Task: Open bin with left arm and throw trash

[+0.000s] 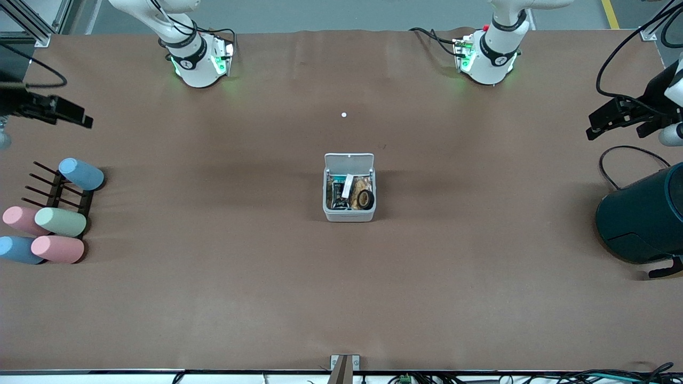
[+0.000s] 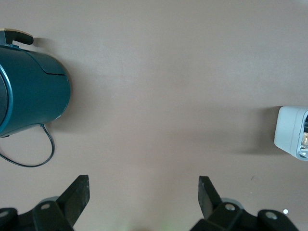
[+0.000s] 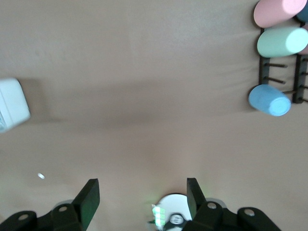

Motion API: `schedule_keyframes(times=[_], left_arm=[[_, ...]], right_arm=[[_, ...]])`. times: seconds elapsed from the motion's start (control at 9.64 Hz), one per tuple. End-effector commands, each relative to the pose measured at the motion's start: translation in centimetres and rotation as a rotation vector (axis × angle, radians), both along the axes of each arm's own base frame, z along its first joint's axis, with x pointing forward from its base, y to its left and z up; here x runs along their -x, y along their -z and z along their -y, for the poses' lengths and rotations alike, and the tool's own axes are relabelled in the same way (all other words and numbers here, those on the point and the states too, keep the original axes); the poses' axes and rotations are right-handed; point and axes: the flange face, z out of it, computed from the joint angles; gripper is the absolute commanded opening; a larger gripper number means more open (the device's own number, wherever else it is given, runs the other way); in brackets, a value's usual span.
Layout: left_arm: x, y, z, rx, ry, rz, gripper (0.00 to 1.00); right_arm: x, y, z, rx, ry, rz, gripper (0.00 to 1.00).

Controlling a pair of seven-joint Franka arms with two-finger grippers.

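A small white box stands at the middle of the table with its lid (image 1: 349, 159) swung up and open. Inside lie a crumpled black wrapper (image 1: 336, 193), a short white piece (image 1: 348, 185) and a dark tape roll (image 1: 365, 199). My left gripper (image 1: 593, 131) hangs open and empty over the left arm's end of the table; its wrist view (image 2: 143, 185) shows the box's corner (image 2: 290, 130). My right gripper (image 1: 84, 121) hangs open and empty over the right arm's end; its wrist view (image 3: 142, 187) shows the box (image 3: 12, 103) at the edge.
The large dark teal bin (image 1: 640, 218) with a cable lies at the left arm's end, also in the left wrist view (image 2: 29, 94). Pastel cylinders on a black rack (image 1: 53, 224) sit at the right arm's end. A tiny white dot (image 1: 343, 114) lies between box and bases.
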Motion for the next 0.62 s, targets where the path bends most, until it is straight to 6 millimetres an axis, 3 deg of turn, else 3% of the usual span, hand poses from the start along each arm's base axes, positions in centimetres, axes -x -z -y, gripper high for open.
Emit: schedule_keyframes(times=[0.0,0.1,0.52], left_arm=[[-0.2,-0.4,0.0,0.008,-0.006,0.007,1.00],[-0.2,-0.5,0.0,0.009,-0.006,0.008,1.00],[-0.2,-0.4,-0.1,0.008,-0.006,0.007,1.00]], right_arm=[[1.3,-0.2,-0.2,0.026,-0.076,0.024,1.00],[1.2,-1.2,-0.2,0.029,-0.074,0.047,1.00],[0.3,-1.1,0.7,0.060,-0.069,0.065,1.00]])
